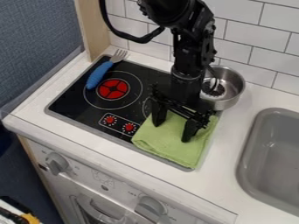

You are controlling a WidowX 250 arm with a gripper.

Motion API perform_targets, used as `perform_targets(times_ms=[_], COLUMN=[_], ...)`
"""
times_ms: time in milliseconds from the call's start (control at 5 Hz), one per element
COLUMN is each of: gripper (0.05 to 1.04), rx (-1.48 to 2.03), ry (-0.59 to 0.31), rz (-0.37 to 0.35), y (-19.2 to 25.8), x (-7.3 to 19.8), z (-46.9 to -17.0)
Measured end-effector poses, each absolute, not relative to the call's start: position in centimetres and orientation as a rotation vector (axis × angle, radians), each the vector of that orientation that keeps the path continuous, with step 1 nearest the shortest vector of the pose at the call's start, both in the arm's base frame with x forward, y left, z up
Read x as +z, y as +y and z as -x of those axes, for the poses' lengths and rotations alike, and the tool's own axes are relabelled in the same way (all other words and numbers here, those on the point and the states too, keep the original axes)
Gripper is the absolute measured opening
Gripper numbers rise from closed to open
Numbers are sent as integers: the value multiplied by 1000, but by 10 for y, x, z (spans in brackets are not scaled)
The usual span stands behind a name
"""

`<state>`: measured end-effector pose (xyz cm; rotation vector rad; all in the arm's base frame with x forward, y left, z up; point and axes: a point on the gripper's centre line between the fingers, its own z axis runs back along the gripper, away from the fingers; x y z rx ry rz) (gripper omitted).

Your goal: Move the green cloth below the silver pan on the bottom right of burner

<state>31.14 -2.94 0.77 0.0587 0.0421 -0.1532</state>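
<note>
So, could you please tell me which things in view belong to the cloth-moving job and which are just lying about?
For the job:
- green cloth
- silver pan
- stove top
- gripper, over the cloth

Not part of it:
- blue-handled fork, on the stove top
- grey sink

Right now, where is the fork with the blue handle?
In the camera view, the blue-handled metal fork lies at the black glass stovetop's upper left, beside the red burner, its tines toward the white tiled wall.

Green cloth (165,144) lies flat — stovetop's (74,104) lower right, below upright silver pan (234,81).
</note>
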Motion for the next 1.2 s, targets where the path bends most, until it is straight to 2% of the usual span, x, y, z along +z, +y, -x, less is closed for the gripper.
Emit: perform_targets(times_ms=[400, 600, 1000, 1200], gripper=[1000, 1000, 1001, 1001], rx=[-138, -116, -176, -183], ry=[40, 14, 5, 1], rz=[-48, -60, -92, -93], y=[3, 47, 99, 104], x=[9, 12, 14, 15], z=[-312, -308, -300, -300])
